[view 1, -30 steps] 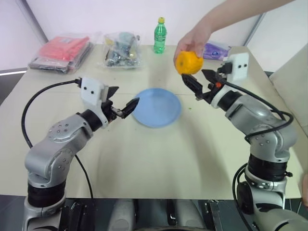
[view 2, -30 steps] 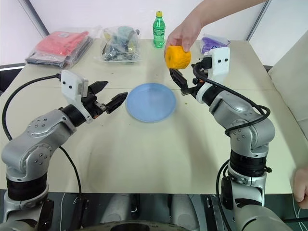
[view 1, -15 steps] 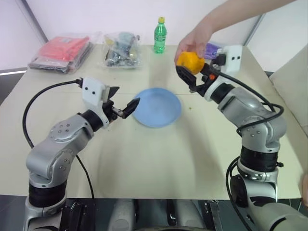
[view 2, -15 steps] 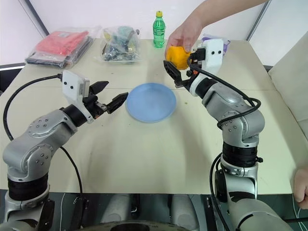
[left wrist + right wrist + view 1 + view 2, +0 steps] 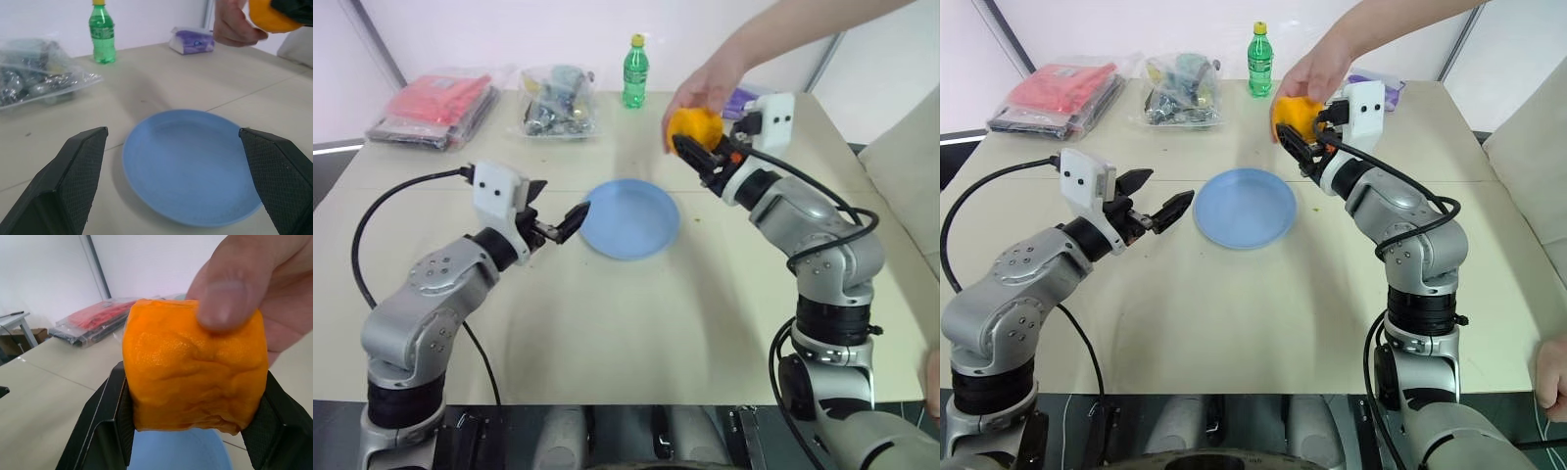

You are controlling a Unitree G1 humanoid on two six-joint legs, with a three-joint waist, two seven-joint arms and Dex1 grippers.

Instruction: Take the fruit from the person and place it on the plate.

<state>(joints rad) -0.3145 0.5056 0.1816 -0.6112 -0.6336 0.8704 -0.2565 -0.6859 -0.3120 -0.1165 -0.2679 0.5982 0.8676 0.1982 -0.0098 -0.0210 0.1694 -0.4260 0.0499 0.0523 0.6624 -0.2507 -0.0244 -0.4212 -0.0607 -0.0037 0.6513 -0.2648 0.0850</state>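
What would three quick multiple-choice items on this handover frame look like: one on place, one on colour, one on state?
1. Where is the plate?
A. On the table, between the two grippers
B. In the person's hand
C. Under the red packet

2. What colour is the bottle at the far edge of the table?
A. Blue
B. Green
C. Red

3. What is the state of the right gripper?
A. Open, away from everything
B. Shut on the plate
C. Shut on the fruit

Answers:
1. A, the plate lies flat on the table, with the left gripper on one side and the right gripper on the other.
2. B, green bottle with a yellow cap.
3. C, its fingers press both sides of the fruit, while the person's hand also grips it from above.
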